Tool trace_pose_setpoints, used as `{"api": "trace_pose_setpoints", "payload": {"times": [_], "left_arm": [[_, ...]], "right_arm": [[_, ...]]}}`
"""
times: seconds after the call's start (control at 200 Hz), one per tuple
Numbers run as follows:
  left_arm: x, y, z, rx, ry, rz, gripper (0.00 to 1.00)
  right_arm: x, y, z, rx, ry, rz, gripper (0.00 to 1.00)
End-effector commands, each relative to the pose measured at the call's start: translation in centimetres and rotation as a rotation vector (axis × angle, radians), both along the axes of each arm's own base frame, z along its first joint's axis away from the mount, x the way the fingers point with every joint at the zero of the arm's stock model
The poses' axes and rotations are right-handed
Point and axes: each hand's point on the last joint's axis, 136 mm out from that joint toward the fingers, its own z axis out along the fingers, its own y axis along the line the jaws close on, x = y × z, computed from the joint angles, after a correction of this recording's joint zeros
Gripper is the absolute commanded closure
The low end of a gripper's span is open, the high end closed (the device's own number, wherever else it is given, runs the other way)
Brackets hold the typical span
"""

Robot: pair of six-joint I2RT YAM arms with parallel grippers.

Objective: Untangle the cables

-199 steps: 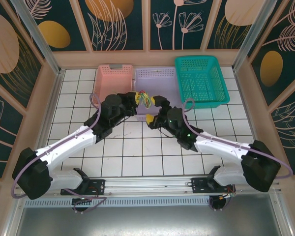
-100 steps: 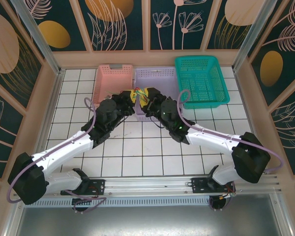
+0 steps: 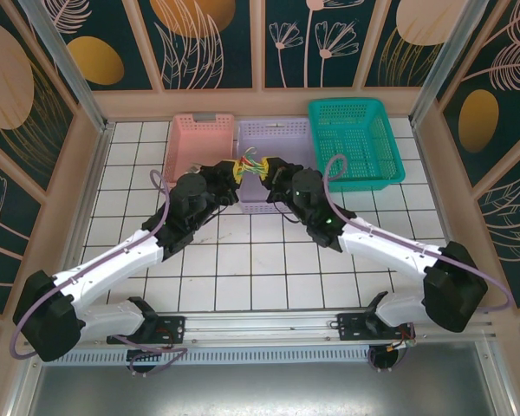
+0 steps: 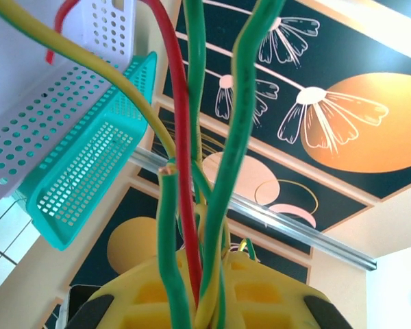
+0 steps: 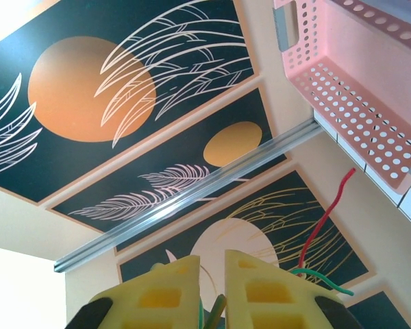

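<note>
The cables (image 3: 250,162) form a small knot of yellow, green and red wires held in the air over the lilac basket. My left gripper (image 3: 236,171) holds the knot from the left and my right gripper (image 3: 264,168) from the right. In the left wrist view, green, red and yellow cables (image 4: 185,171) rise from between the yellow fingers (image 4: 274,291) of the left gripper (image 4: 212,284), which is shut on them. In the right wrist view the right gripper (image 5: 212,266) has its jaws nearly together, with an olive-green wire (image 5: 217,308) in the narrow gap. Loose red and green ends (image 5: 322,226) hang to its right.
Three baskets stand in a row at the back: pink (image 3: 199,139), lilac (image 3: 282,134) and teal (image 3: 355,143). The lilac basket (image 4: 48,103) and teal basket (image 4: 82,178) lie to the left gripper's right. The pink basket (image 5: 356,82) is close to the left gripper. White tiled floor lies in front.
My right gripper has moved up and towards the back to the bundle and has closed from wide open. My left gripper, still shut, has carried the bundle slightly towards the back.
</note>
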Motion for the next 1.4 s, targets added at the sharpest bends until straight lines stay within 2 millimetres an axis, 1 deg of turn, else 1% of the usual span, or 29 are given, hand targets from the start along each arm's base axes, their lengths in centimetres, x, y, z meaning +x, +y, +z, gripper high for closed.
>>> {"api": "trace_pose_setpoints", "payload": {"times": [0.0,0.03,0.07,0.095,0.125,0.175,0.255,0.295,0.35,0.4,0.42,0.445,0.455,0.465,0.531,0.556,0.606,0.636,0.671,0.741,0.796,0.846,0.926,1.056,1.191,1.296,1.396], "left_arm": [[-0.2,-0.2,-0.1,0.113,-0.015,-0.03,0.95],[-0.3,-0.3,0.2,0.123,-0.026,-0.039,0.83],[-0.4,-0.2,0.5,0.142,-0.034,-0.048,0.56],[-0.6,-0.1,0.6,0.159,-0.029,-0.053,0.44],[-0.9,-0.1,0.4,0.182,-0.009,-0.064,0.36],[-1.4,0.1,0.1,0.202,0.013,-0.08,0.31],[-2.2,-0.6,-0.2,0.164,0.047,-0.131,0.3],[-2.4,-1.1,-0.1,0.142,0.057,-0.161,0.3],[-2.6,-2.1,0.4,0.113,0.061,-0.206,0.28],[-2.6,-3.0,1.0,0.087,0.054,-0.241,0.26],[-2.5,-3.4,1.1,0.079,0.052,-0.255,0.26],[-2.5,-3.8,0.6,0.078,0.061,-0.272,0.26],[-2.5,-4.1,1.7,0.064,0.044,-0.28,0.26],[-2.4,-4.2,2.0,0.061,0.041,-0.286,0.26],[-2.4,-5.2,2.3,0.071,0.041,-0.33,0.26],[-2.4,-5.5,2.1,0.091,0.045,-0.343,0.26],[-2.5,-5.7,2.4,0.147,0.046,-0.369,0.27],[-2.7,-5.6,1.8,0.206,0.063,-0.383,0.29],[-2.7,-5.3,1.7,0.275,0.067,-0.387,0.31],[-3.1,-4.5,0.8,0.399,0.08,-0.404,0.34],[-3.4,-4.3,-0.1,0.455,0.096,-0.424,0.35],[-3.7,-4.2,-0.8,0.477,0.108,-0.446,0.36],[-4.0,-4.4,-1.6,0.493,0.11,-0.473,0.38],[-3.6,-4.9,-2.1,0.536,0.087,-0.505,0.44],[-3.5,-5.8,-3.0,0.523,0.077,-0.537,0.47],[-3.3,-6.6,-3.6,0.491,0.071,-0.558,0.54],[-3.3,-7.4,-4.1,0.476,0.073,-0.59,0.54]], "right_arm": [[1.2,-2.6,2.3,0.071,0.013,-0.073,1.0],[1.4,-2.8,2.5,0.045,0.003,-0.059,1.0],[1.6,-3.1,2.8,0.003,-0.021,-0.04,1.0],[1.7,-3.5,3.1,-0.033,-0.046,-0.033,1.0],[1.8,-3.9,3.3,-0.075,-0.07,-0.029,1.0],[1.9,-4.6,3.5,-0.147,-0.111,-0.022,1.0],[2.0,-5.4,4.5,-0.264,-0.233,0.004,1.0],[1.9,-5.3,5.0,-0.328,-0.306,0.033,1.0],[1.8,-5.0,5.9,-0.43,-0.418,0.057,1.0],[1.2,-3.9,6.3,-0.513,-0.514,0.131,1.0],[1.1,-3.4,6.3,-0.543,-0.546,0.157,1.0],[0.9,-2.9,6.2,-0.579,-0.582,0.193,1.0],[0.8,-2.6,6.1,-0.593,-0.597,0.207,1.0],[0.7,-2.4,6.1,-0.606,-0.61,0.22,1.0],[0.1,-1.0,5.4,-0.706,-0.692,0.313,1.0],[-0.2,-0.7,5.3,-0.741,-0.722,0.335,1.0],[-0.9,-0.1,4.9,-0.847,-0.792,0.378,1.0],[-1.2,0.1,4.7,-0.894,-0.82,0.402,1.0],[-1.6,0.3,4.6,-0.921,-0.868,0.436,1.0],[-2.6,0.6,4.9,-0.96,-0.956,0.488,1.0],[-3.0,0.6,4.9,-0.987,-1.0,0.524,1.0],[-3.4,0.4,5.1,-0.999,-1.03,0.539,1.0],[-4.1,0.4,5.5,-1.005,-1.083,0.573,1.0],[-4.5,0.4,5.3,-1.0,-1.093,0.611,1.0],[-4.8,0.4,5.7,-0.953,-1.097,0.603,1.0],[-5.0,0.3,6.1,-0.925,-1.098,0.585,1.0],[-5.1,0.3,6.4,-0.908,-1.099,0.579,1.0]]}}
